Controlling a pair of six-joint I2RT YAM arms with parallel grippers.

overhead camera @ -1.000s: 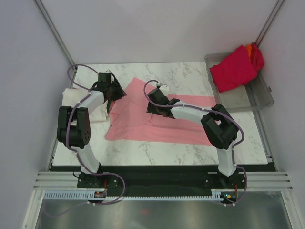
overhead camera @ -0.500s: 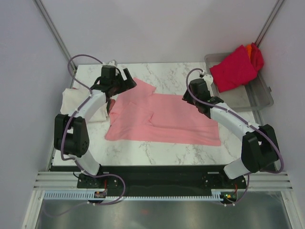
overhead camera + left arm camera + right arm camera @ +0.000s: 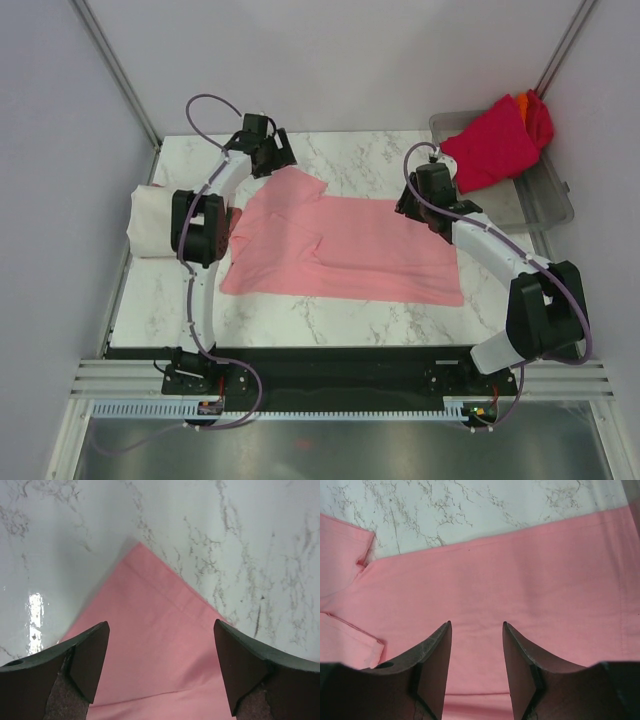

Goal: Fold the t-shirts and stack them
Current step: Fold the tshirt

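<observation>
Now the light pink soft cloth t-shirt (image 3: 340,250) lies spread flat on the white marble tabletop (image 3: 370,150). The left tool (image 3: 160,627) gapes wide above its far corner. The right tool (image 3: 476,625) hovers released near its far edge, grasping nothing.

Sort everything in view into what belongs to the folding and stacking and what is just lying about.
Belongs to the job:
pink t-shirt, spread flat
cream-white shirt, folded at the left edge
crimson shirt, bunched up at the far right
orange shirt, peeking out behind it

Just lying about:
grey tray, under the crimson shirt
marble table
</observation>
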